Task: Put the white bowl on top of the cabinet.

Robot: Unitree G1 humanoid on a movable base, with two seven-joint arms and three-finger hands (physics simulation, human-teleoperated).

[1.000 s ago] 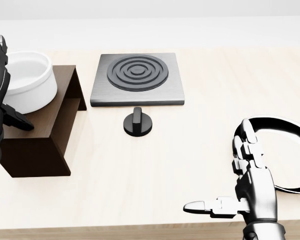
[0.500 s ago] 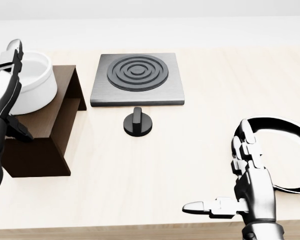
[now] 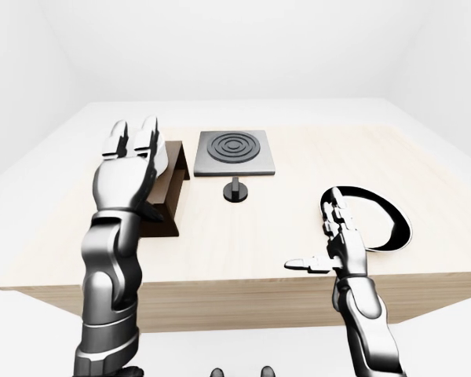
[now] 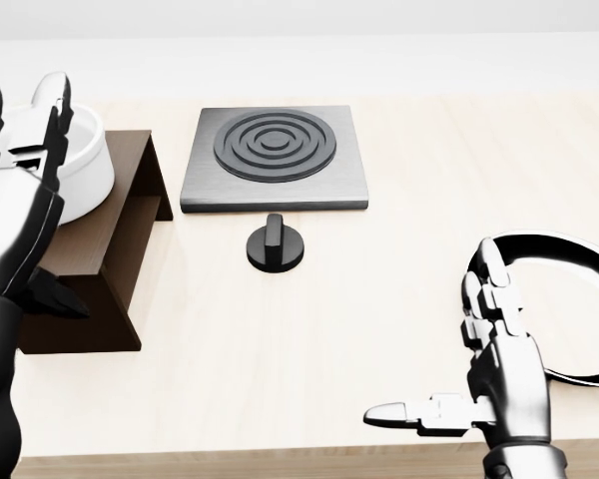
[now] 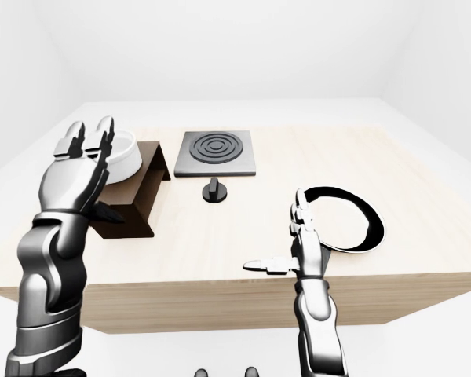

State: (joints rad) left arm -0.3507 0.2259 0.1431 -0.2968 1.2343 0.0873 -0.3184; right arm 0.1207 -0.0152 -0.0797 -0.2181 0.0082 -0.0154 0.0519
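Resting on the cabinet [image 4: 100,269] at upper left, white bowl [image 5: 119,155] lying just beyond the open, empty left robot hand [image 4: 20,190].

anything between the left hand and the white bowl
Nothing visible. The open left hand is raised beside the white bowl, which already sits on the dark cabinet; the stove plate and knob lie off to the right.

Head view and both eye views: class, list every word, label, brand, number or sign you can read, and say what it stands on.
None: no readable text in any view.
The grey square burner plate carries only raised concentric rings, no writing.
The black round knob, white bowl, dark brown wooden cabinet and black-rimmed white plate are unmarked.
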